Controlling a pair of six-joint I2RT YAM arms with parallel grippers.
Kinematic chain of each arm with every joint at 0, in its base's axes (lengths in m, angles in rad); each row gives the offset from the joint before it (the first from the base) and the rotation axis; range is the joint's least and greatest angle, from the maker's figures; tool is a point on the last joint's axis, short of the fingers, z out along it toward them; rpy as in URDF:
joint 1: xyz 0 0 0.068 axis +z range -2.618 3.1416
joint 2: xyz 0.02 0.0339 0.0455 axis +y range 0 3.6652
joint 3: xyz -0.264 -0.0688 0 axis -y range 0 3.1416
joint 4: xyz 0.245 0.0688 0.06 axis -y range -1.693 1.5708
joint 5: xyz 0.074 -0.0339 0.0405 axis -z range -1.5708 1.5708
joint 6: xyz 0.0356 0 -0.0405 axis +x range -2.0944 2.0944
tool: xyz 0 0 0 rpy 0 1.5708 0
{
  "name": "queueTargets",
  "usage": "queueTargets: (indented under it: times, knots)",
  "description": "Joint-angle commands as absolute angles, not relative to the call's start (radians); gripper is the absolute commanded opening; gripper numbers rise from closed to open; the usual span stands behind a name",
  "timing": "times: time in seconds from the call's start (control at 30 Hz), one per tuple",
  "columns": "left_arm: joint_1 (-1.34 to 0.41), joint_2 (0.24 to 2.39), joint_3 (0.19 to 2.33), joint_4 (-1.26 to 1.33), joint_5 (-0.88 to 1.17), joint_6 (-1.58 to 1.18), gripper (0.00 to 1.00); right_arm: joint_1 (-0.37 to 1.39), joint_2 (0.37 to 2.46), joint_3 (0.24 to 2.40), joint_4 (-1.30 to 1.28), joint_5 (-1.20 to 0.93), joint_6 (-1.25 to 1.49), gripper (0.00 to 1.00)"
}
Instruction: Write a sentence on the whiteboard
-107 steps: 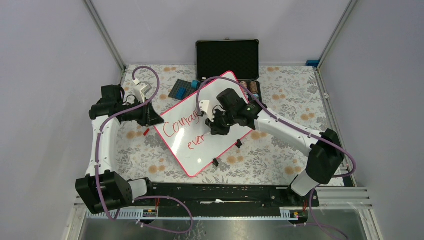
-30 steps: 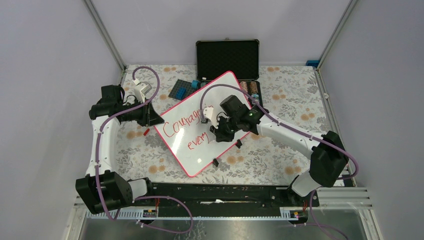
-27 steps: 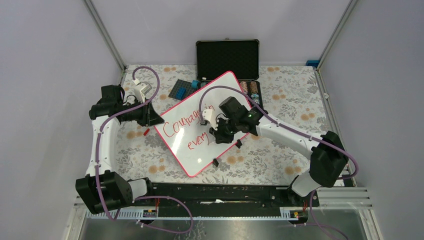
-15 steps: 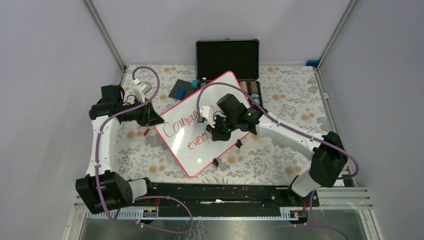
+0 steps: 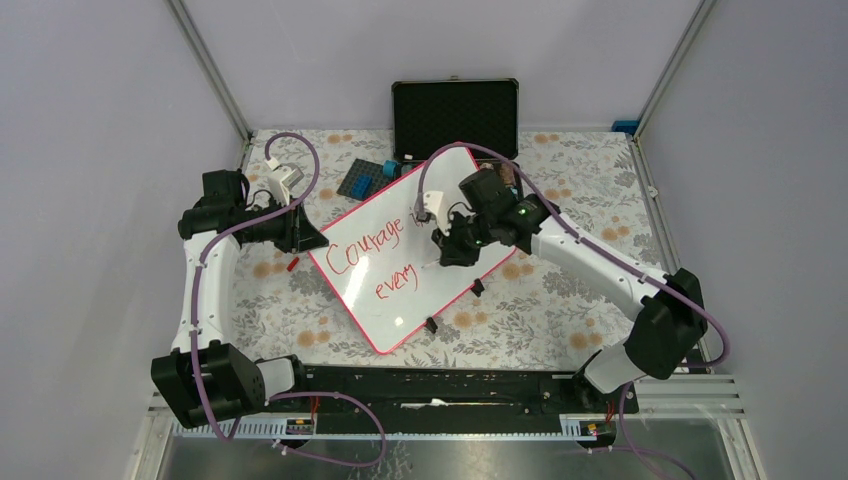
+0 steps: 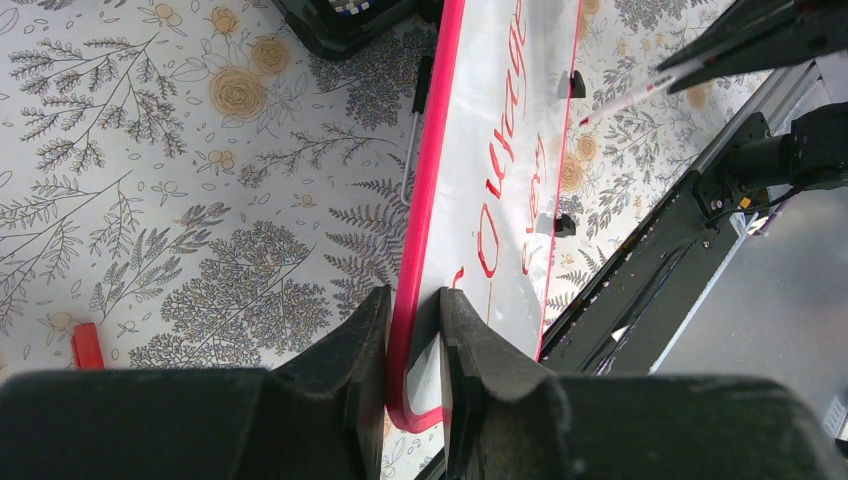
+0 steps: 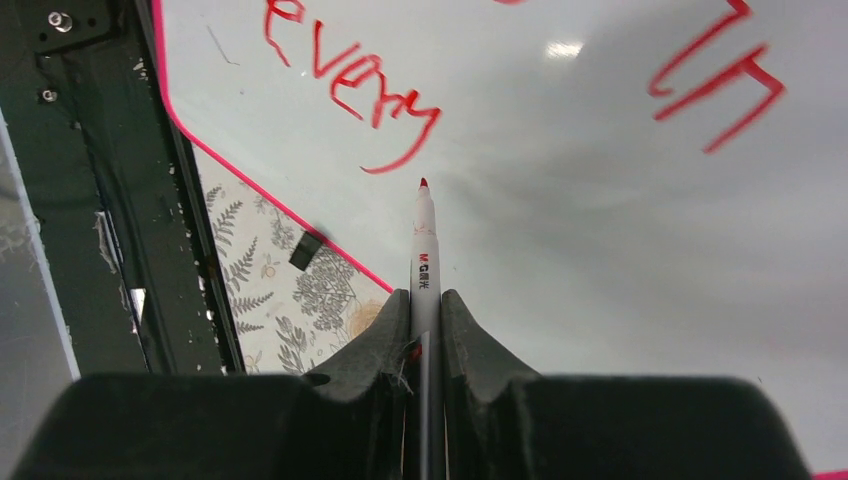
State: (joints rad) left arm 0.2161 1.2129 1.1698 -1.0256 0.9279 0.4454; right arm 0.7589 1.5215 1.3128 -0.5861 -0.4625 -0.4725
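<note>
Red sentence (image 5: 372, 262) on the whiteboard (image 5: 400, 315), mid-frame on the desk (image 5: 560, 300). The left gripper (image 6: 413, 320) clamps its pink left edge; the right gripper (image 7: 425, 300) grips a marker (image 7: 424, 235), tip beside "every".

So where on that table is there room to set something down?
Bare cloth lies at the far right, between the black case and the side wall, and along the near edge, between the whiteboard and the rail. Crowded: far left, around the left gripper and blue bricks.

red sentence (image 5: 362, 254) on white whiteboard (image 5: 396, 314) (pink-red frame (image 6: 424, 200)).
</note>
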Motion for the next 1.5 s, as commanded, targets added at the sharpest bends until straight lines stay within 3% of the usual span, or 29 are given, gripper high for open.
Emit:
queueTargets:
  times: [0.0,0.37,1.47]
  knots:
    - [0.211,1.219,1.161,-0.998,0.906,0.479,0.02,0.697,1.478,1.313,-0.623,-0.534,-0.508,0.00]
    - [0.210,1.216,1.157,-0.998,0.904,0.476,0.02,0.634,1.483,1.262,-0.559,-0.564,-0.494,0.00]
    - [0.210,1.218,1.155,-0.998,0.901,0.477,0.02,0.687,1.572,1.345,-0.487,-0.479,-0.459,0.00]
